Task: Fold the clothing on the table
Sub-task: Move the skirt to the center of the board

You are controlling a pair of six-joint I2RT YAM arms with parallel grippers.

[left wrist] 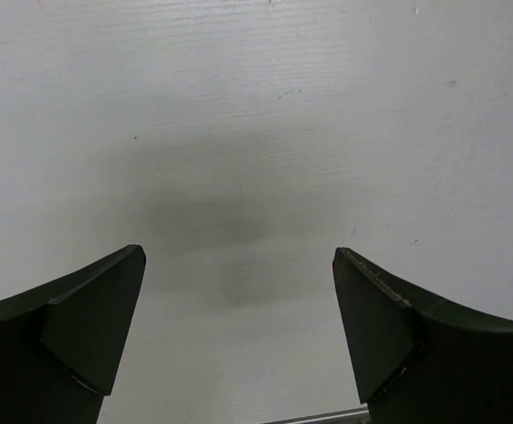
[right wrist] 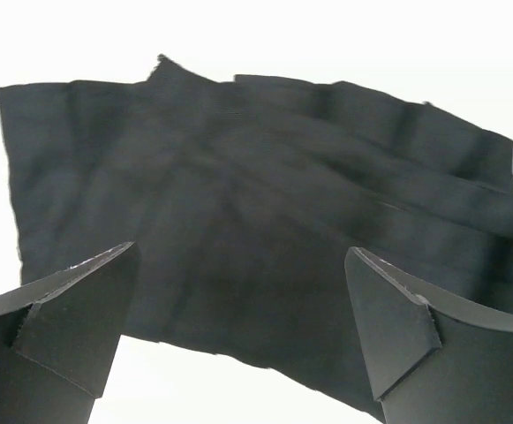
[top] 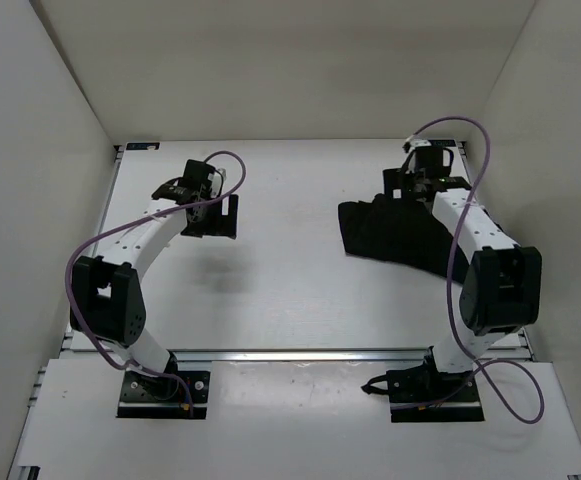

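Directly below the spread-open right end effector (right wrist: 241,254), the black clothing (right wrist: 256,168).

The black clothing (top: 390,238) lies on the white table (top: 290,300), on the right side and toward the back. It is soft and spread out, a bit rumpled, with long pleat lines running down it. Its edges are wavy. The table is big and flat, with a silver rail (top: 300,354) along its near edge.
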